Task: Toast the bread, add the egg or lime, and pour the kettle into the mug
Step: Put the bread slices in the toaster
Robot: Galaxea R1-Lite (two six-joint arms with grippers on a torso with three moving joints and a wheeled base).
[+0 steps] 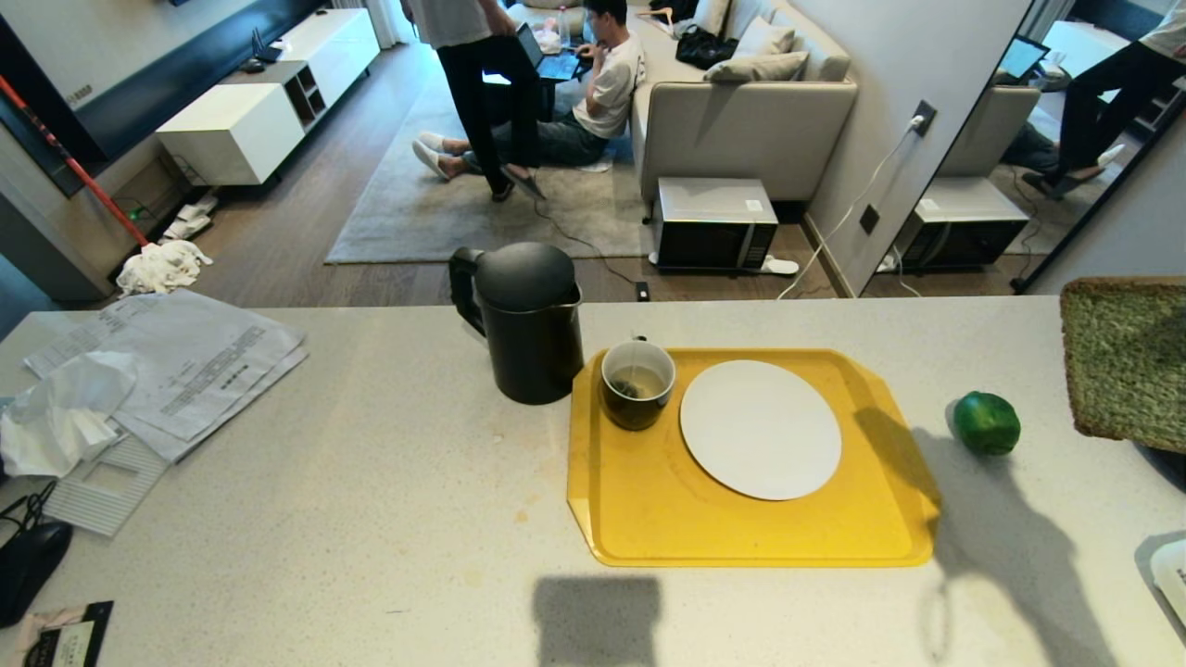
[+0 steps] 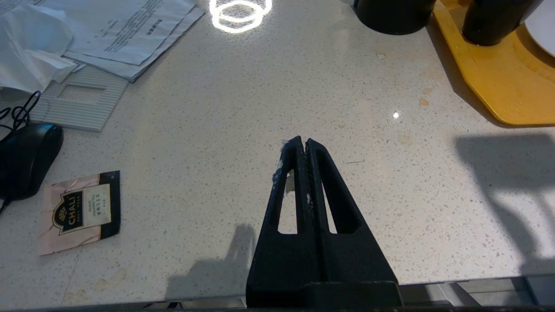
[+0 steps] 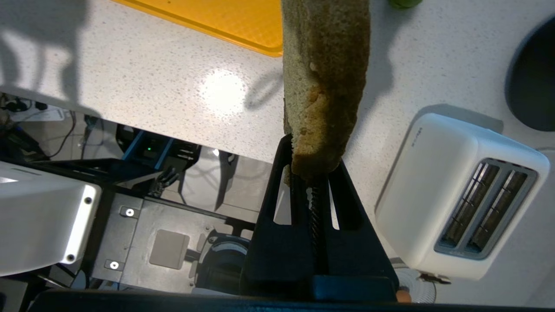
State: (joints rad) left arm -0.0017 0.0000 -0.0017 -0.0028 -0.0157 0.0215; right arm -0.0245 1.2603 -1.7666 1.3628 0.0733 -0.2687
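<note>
While held aloft, bread [image 3: 325, 78], toaster [image 3: 459, 195] beside, lime [image 1: 986, 422] near

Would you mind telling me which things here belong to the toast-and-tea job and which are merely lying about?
Belonging to the job:
bread, held in the right gripper
toaster
lime
kettle
mug
plate
yellow tray

Lying about:
papers
crumpled tissue
computer mouse
tea sachet
left gripper, idle

The plate [image 1: 760, 429] is lying bare on the tray [image 1: 741, 542], with the mug [image 1: 637, 383] and kettle [image 1: 525, 320] crowding its left side. The lime [image 1: 986, 422] is sitting off the tray's right edge.
</note>
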